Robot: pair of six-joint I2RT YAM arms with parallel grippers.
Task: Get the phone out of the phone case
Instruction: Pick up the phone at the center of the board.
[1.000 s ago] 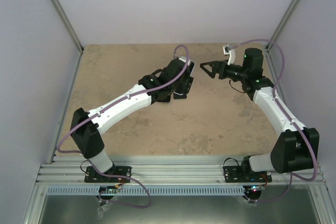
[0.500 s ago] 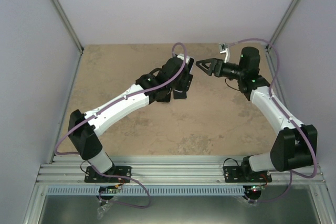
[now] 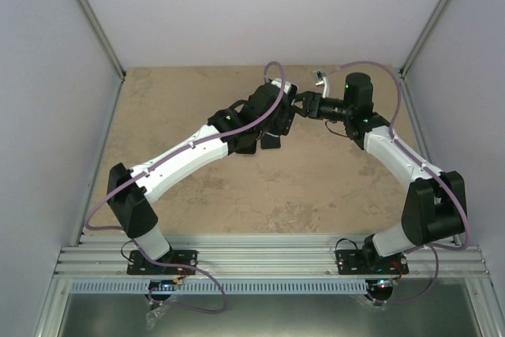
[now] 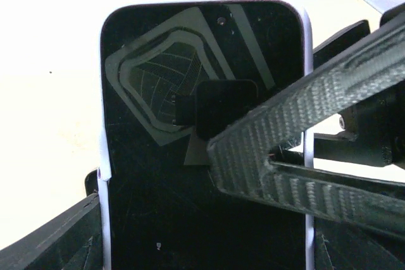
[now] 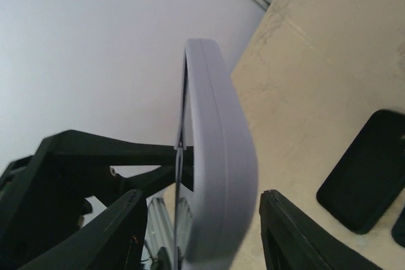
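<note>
My left gripper point(image 3: 282, 114) holds the phone in its lavender phone case point(image 3: 287, 105) up off the table. In the left wrist view the phone point(image 4: 190, 175) shows its dark screen, with the case's pale rim point(image 4: 104, 175) down both sides and my left gripper point(image 4: 202, 248) shut across the case's width. My right gripper point(image 3: 301, 106) has come in from the right. One of its fingers point(image 4: 304, 124) lies across the screen. Seen from the right wrist, the case point(image 5: 218, 156) stands edge-on between the fingers of my right gripper point(image 5: 202, 203), with a gap on each side.
A flat black slab point(image 5: 364, 169) lies on the tan table point(image 3: 316, 187) below the held phone, also seen as a dark slab point(image 3: 272, 141) from above. Enclosure walls point(image 3: 47, 116) stand on the left, back and right.
My right gripper has moved left to the phone and its jaws have narrowed around the case. The left arm has kept the phone nearly still.
</note>
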